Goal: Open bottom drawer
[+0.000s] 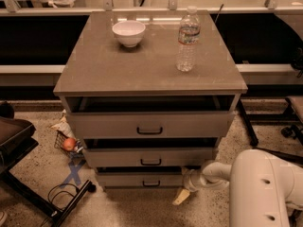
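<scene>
The bottom drawer (137,179) is the lowest, shallowest grey-beige front of the cabinet, with a small black bar handle (151,184). It stands slightly out from the cabinet, less far than the two drawers above it. My gripper (181,196) is low near the floor, at the bottom drawer's right end, at the end of my white arm (215,174). Its pale fingers (180,197) point down and left toward the floor.
The middle drawer (150,156) and top drawer (150,125) are pulled out. A white bowl (129,32) and a water bottle (188,39) stand on the cabinet top. A wire basket with an orange ball (69,144), cables and a black stand leg (52,207) lie at the left. Chair wheels (289,131) are at the right.
</scene>
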### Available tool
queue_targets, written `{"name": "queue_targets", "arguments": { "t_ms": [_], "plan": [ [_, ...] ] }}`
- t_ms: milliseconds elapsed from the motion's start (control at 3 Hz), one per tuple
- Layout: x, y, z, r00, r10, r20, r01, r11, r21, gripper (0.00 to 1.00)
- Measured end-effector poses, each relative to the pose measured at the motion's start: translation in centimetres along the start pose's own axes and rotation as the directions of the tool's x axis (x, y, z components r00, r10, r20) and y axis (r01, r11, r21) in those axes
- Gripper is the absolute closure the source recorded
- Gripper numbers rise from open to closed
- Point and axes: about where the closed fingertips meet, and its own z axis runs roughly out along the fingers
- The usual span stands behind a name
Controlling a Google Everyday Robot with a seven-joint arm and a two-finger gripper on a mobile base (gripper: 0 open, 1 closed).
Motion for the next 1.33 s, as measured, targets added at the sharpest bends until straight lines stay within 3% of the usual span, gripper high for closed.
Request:
{"name": "queue_targets", "arguments": {
  "t_ms": [667,1333],
  "plan": [
    [0.2,-0.4,1.4,0.999,-0.024,-0.041,0.023,0.9994,-0.027,0.46],
    [1.0,0.5,-0.3,0.998,-0.021,-0.059,0.022,0.9998,0.000,0.92]
  ]
}}
